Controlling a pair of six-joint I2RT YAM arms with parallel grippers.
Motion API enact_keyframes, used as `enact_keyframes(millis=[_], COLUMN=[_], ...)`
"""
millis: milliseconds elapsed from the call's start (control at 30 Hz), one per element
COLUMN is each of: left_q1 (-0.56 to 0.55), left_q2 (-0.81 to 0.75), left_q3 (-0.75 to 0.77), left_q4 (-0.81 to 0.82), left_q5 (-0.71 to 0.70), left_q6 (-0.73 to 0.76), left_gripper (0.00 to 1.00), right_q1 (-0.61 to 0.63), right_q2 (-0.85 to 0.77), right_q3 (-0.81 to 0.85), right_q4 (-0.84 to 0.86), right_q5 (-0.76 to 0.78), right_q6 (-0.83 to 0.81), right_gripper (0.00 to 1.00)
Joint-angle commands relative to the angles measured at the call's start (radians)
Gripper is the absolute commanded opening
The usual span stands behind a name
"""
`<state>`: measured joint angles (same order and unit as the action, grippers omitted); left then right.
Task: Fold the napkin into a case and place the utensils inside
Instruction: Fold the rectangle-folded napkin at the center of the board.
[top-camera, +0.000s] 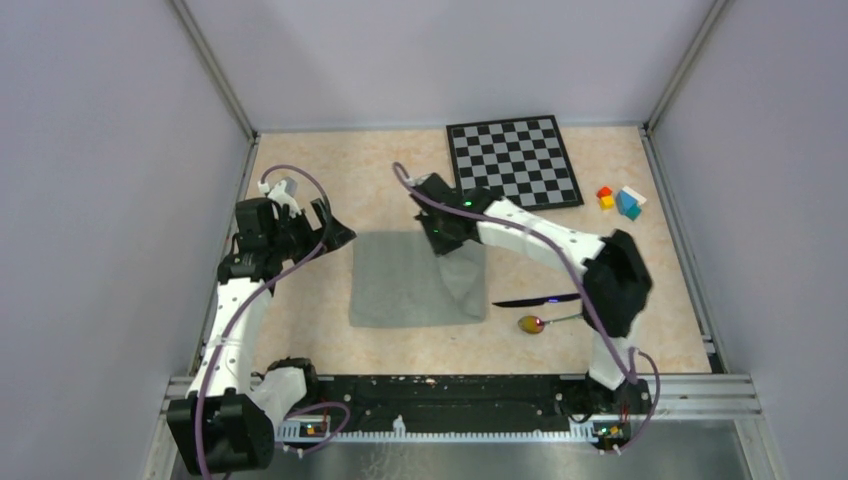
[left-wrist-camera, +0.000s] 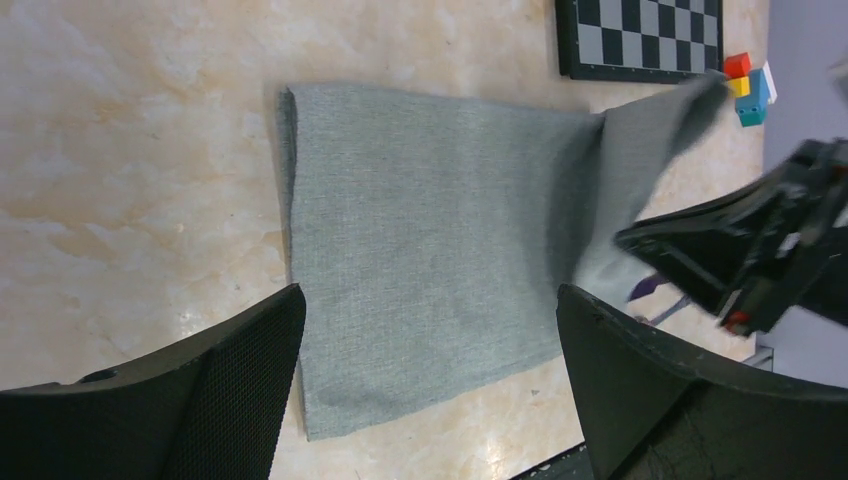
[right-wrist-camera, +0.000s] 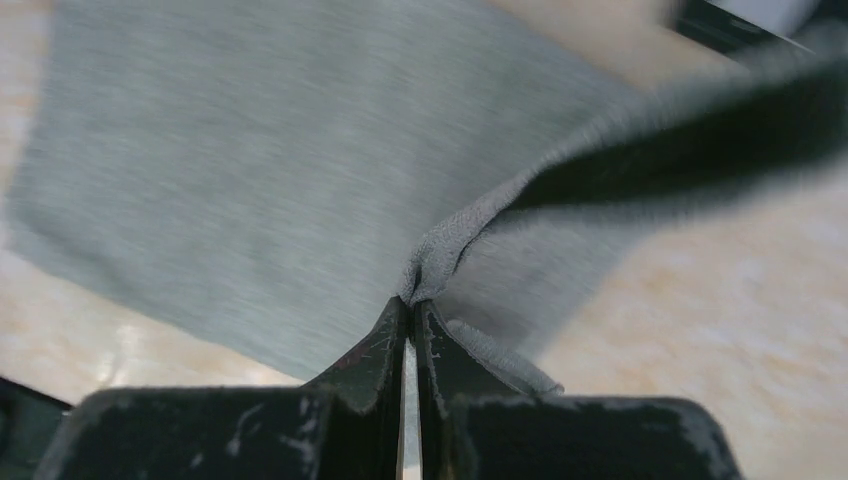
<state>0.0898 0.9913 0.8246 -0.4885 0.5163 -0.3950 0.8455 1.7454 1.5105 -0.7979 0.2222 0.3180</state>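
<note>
Right pincer (right-wrist-camera: 410, 305) clamped on lifted napkin (right-wrist-camera: 250, 150) edge, left pincer (left-wrist-camera: 430, 295) spread wide, hovering just left of it

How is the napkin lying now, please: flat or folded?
Mid-fold: the right end effector pinches and lifts one edge of the napkin; the rest lies flat.

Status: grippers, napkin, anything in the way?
Right gripper shut on napkin, right edge raised. Left gripper open, empty, near napkin's far-left corner. Knife and spoon lie right of napkin, nothing on it.
</note>
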Motion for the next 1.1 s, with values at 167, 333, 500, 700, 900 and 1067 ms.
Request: enact_keyframes(millis=[167,333,500,700,900,1067], left_q1=[0.002,0.005,0.006,0.005,0.006,0.007], left_q2=[-0.041,-0.044,-0.040,-0.029,-0.028,-0.029], left_q3=[-0.005,-0.015,-0.030,-0.026,-0.026,-0.016], left_q4=[0.028,0.027,0.047,0.051,0.059,0.049], left_q5=[-0.114,-0.132,-0.128,-0.130,-0.120,-0.123], left_q6=[-0.005,-0.001,-0.011,-0.010,-0.018,-0.009], left_gripper=[0.99,0.99,0.99,0.99,0.99,0.99], right_q1=[0.148,0.149,0.149,0.150,0.150,0.149], right_q2=[0.428,0.474,0.484,0.450,0.483,0.525], right_q3=[0.434,0.462,0.437,0.407,0.413,0.442], right_q4=[0.144,0.202,0.224,0.231,0.232,0.221], right_q5=[-0.311,-0.377,-0.409,-0.395,-0.411,-0.409], right_q6=[0.166,0.216,0.243,0.254,0.257,0.257], right_gripper=[0.00,0.00,0.00,0.00,0.00,0.00])
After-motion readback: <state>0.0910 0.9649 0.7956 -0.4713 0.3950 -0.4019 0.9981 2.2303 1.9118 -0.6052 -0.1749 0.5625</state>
